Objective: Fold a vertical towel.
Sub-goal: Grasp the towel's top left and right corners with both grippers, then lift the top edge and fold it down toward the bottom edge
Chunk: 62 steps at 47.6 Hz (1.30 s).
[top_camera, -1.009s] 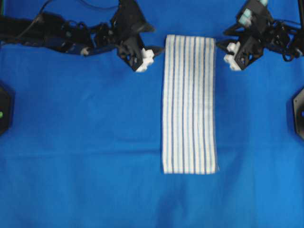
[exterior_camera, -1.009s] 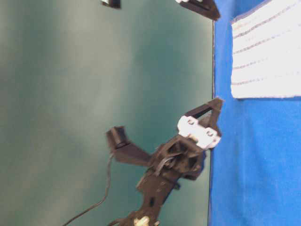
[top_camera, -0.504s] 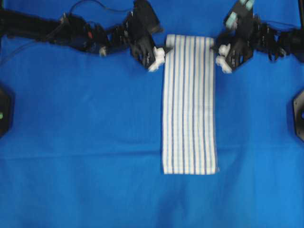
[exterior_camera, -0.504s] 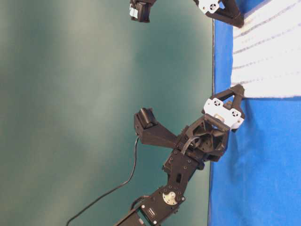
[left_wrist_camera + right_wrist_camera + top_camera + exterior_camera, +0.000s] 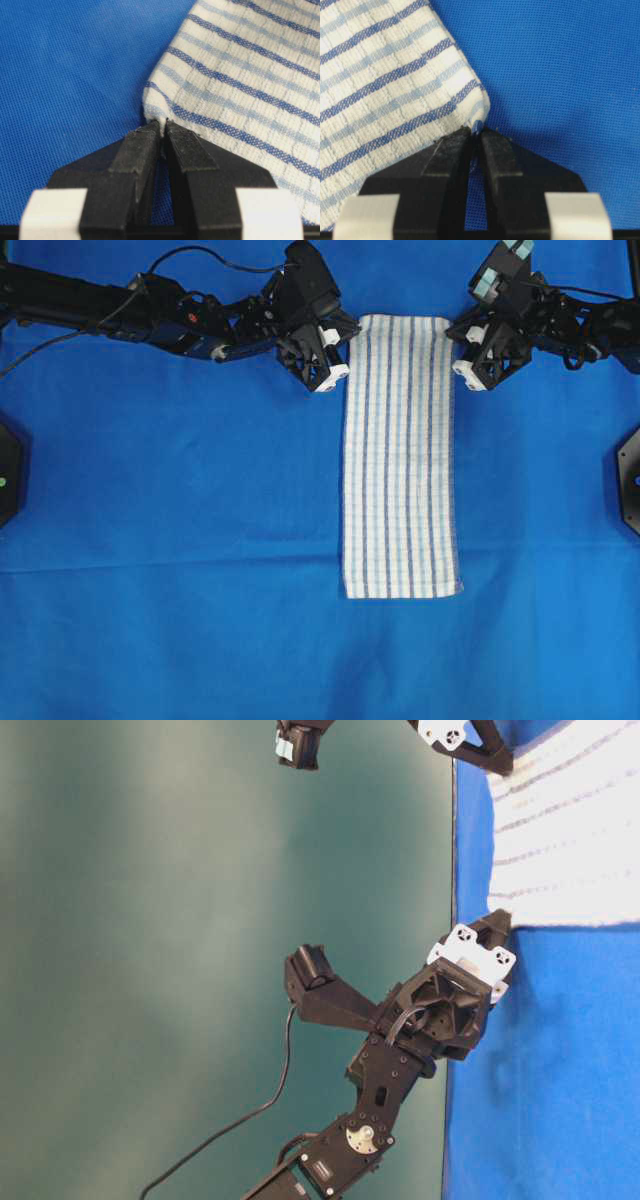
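The towel [image 5: 400, 455] lies flat and lengthwise on the blue cloth, a white strip with thin blue stripes, its far end between the two arms. My left gripper [image 5: 350, 340] is at the far left corner. In the left wrist view its jaws [image 5: 163, 126] are shut, pinching the very tip of the towel [image 5: 240, 75]. My right gripper [image 5: 453, 342] is at the far right corner. In the right wrist view its jaws [image 5: 476, 131] are closed on the corner's edge of the towel [image 5: 385, 75]. The table-level view shows the towel's far end [image 5: 570, 840] slightly puckered.
A big plain blue cloth [image 5: 180, 540] covers the table, with a faint crease across it near the towel's near end. Black fixtures sit at the left edge [image 5: 8, 470] and the right edge [image 5: 630, 475]. The left arm's cable [image 5: 190, 255] loops at the back.
Both grippers moved inward from beside the towel to its far corners and closed from open onto them. The far corners now look slightly drawn in.
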Available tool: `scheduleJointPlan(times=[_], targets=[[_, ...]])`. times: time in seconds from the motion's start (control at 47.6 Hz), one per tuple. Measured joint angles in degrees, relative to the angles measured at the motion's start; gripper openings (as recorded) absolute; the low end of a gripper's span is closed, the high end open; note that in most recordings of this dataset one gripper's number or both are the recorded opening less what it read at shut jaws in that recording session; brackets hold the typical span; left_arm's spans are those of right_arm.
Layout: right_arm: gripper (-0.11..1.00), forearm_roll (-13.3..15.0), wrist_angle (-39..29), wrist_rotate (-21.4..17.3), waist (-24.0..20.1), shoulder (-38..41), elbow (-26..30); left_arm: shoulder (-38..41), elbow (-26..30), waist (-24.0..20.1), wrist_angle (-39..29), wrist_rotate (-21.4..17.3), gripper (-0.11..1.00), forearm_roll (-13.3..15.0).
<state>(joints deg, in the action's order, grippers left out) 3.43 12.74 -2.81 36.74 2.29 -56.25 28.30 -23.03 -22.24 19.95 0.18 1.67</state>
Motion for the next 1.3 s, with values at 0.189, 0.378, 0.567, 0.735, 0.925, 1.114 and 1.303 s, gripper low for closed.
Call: scheduleJointPlan(times=[0.189, 0.378, 0.567, 0.735, 0.925, 1.114, 1.303], targets=[[0.08, 0.0, -0.2, -0.1, 0.0, -0.4, 0.0, -0.4, 0.1, 0.0, -0.4, -1.1, 0.04, 0.0], [0.08, 0.0, -0.3, 0.3, 0.7, -3.3, 0.8, -2.7, 1.0, -1.1, -0.9, -2.9, 0.04, 0.0], [0.08, 0.0, -1.2, 2.1, 2.4, -3.7, 2.4, -2.9, 1.4, -2.9, -1.9, -3.6, 0.04, 0.0], [0.08, 0.0, -1.7, 2.3, 2.5, -3.8, 3.3, -3.2, 1.6, -3.1, -2.5, -3.7, 0.04, 0.0], [0.08, 0.0, -3.0, 2.3, 2.5, -6.0, 3.2, -6.2, 1.3, -2.8, -4.1, -3.8, 0.04, 0.0], [0.08, -0.2, -4.5, 2.3, 2.0, -12.7, 1.8, -10.5, -1.3, -1.6, -5.4, -3.9, 0.04, 0.0], [0.08, -0.4, -6.0, 2.2, 0.6, -21.8, -0.6, -17.3, -4.8, -0.3, -5.5, -3.9, 0.04, 0.0]])
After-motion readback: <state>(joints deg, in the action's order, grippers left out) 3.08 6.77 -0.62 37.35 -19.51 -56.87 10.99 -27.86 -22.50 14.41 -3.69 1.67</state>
